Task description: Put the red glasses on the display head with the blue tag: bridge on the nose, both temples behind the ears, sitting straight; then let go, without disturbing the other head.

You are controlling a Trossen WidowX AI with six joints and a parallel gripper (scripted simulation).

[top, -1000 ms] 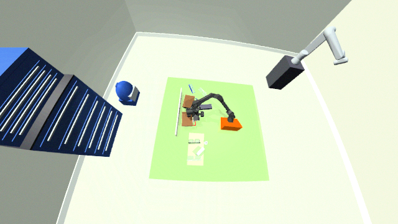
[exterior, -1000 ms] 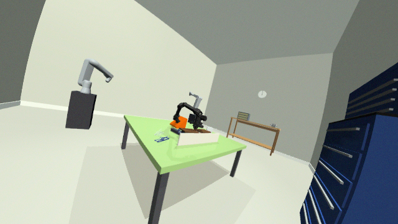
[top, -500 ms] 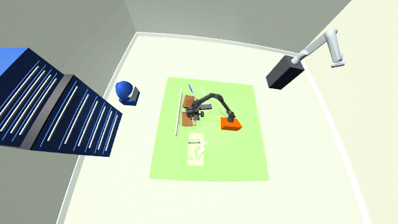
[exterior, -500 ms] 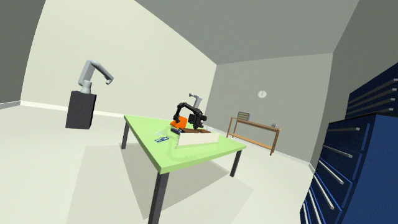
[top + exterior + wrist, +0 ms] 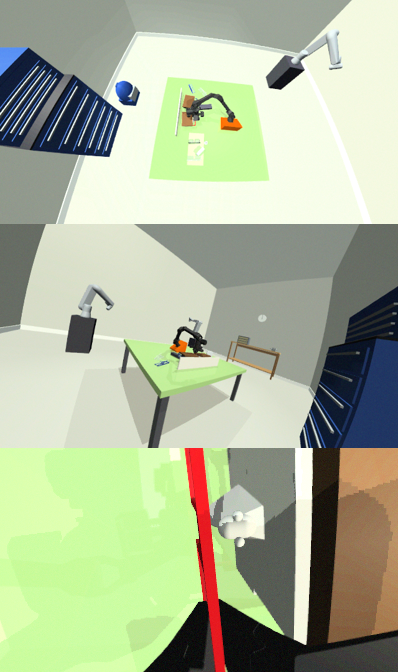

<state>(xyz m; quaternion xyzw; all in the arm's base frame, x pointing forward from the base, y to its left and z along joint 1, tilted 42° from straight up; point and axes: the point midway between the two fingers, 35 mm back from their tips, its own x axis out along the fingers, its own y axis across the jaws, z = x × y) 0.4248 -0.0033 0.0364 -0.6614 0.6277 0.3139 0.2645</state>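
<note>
Red glasses (image 5: 205,548), one pair, clamped between the fingers.

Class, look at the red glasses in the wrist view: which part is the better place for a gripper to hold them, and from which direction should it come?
Probably a thin straight bar of the frame. The red glasses show as a narrow strip running straight up from between the closed gripper, which holds them there. A slim bar fits closed jaws; approaching from above, as the arm does over the green table, seems sensible.

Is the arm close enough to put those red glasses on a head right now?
Probably yes. The gripper, shut on the red glasses, hangs right over the brown blocks by the white panel. A small white head shows just beyond the frame, nothing between.
</note>
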